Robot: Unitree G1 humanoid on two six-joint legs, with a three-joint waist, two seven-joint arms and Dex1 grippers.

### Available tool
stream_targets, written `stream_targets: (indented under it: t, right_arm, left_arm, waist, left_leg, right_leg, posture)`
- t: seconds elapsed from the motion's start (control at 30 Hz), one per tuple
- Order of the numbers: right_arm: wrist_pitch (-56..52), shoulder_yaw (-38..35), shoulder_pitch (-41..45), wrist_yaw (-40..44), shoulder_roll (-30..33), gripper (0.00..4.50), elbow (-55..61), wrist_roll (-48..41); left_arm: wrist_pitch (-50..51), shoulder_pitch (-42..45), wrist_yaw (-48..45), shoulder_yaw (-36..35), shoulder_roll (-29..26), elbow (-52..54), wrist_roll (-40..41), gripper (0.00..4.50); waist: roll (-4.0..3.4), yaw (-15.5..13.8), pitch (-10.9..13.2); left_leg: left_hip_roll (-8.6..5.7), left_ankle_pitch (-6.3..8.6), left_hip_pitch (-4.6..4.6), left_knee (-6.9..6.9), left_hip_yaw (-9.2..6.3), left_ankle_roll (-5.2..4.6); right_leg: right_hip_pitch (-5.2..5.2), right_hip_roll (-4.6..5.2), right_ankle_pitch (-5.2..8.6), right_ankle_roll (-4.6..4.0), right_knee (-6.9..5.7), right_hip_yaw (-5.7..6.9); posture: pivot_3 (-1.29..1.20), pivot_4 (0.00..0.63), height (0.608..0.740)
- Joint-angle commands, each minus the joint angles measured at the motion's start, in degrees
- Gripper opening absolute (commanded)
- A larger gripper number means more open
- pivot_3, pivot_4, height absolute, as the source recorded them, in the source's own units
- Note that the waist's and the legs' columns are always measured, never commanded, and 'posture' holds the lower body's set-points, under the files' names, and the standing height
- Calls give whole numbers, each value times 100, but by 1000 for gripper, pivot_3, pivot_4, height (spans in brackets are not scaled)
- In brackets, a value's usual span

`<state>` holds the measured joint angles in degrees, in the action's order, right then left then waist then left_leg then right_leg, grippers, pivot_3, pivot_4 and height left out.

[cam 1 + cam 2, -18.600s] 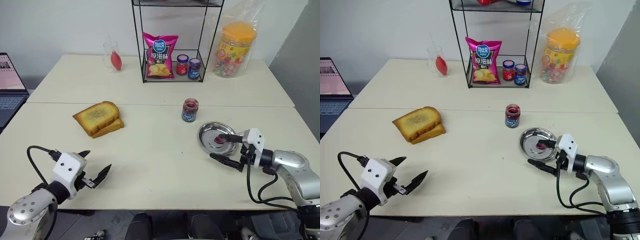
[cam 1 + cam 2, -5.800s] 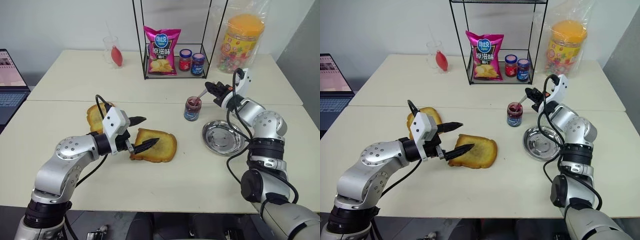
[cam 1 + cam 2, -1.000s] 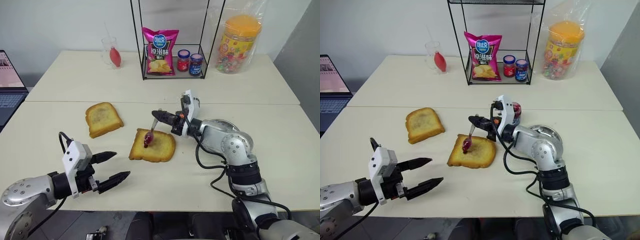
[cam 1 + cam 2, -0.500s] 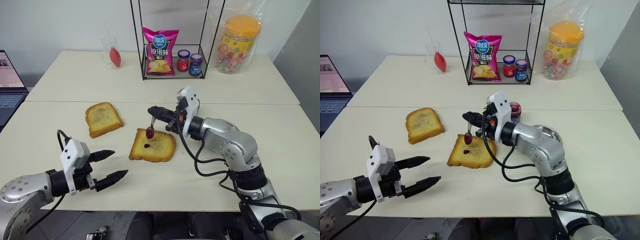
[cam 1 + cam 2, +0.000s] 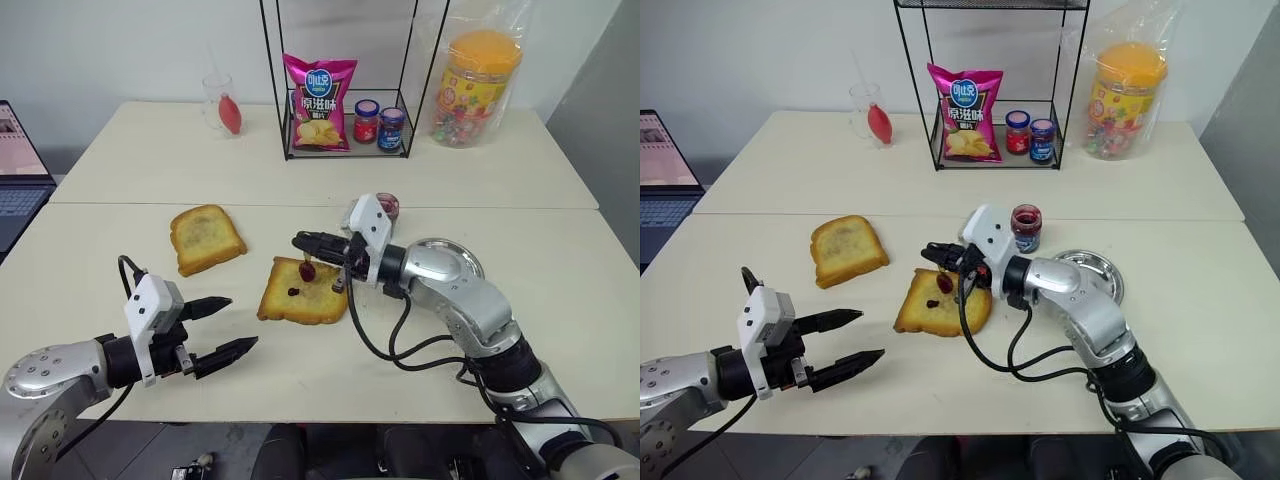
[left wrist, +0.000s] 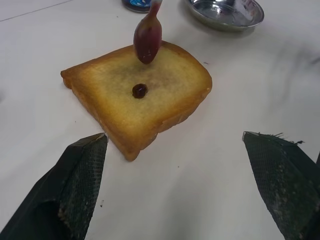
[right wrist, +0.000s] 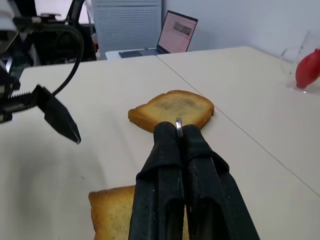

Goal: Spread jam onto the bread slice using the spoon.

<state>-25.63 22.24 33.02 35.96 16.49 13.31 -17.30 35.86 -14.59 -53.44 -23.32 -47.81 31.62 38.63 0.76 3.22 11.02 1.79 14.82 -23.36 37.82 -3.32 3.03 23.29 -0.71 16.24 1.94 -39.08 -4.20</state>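
Since a moment ago the right gripper [image 5: 305,241], clamped on the spoon [image 5: 307,266], is rolling, its red bowl hanging over the bread slice [image 5: 305,293], where a spot of jam [image 6: 140,90] is now lying; left gripper [image 5: 222,325] is hovering nearby, jaws apart, above the table [image 5: 400,350]

Head stereo pair looks down over table [image 5: 300,370]; both wrist views close, share bread slice [image 6: 137,100].

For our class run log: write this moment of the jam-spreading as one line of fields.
right gripper: shut on slim silver spoon, red-smeared bowl above golden toasted bread slice | dark jam blob on slice | left gripper: open, apart
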Motion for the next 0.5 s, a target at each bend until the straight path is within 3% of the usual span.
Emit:
stream_targets:
  t: [0.03, 0.5]
  right_arm:
    - [474, 41, -42, 135, -39, 20, 41, 259]
    - [1045, -111, -127, 498, -7, 20, -115, 527]
  left_arm:
    - [-81, 53, -46, 4, -84, 28, -27, 4500]
    - [-97, 75, -33, 96, -58, 29, -95, 4500]
  waist:
    - [0, 1, 0]
    - [1, -1, -1]
  left_leg:
    - [0, 0, 0, 0, 1, 0]
    - [0, 0, 5, 2, 1, 0]
  right_leg:
    - [0, 0, 0, 0, 0, -1]
    - [-4, 0, -1, -1, -2, -1]
  posture:
    - [0, 150, 740]
    - [0, 150, 740]
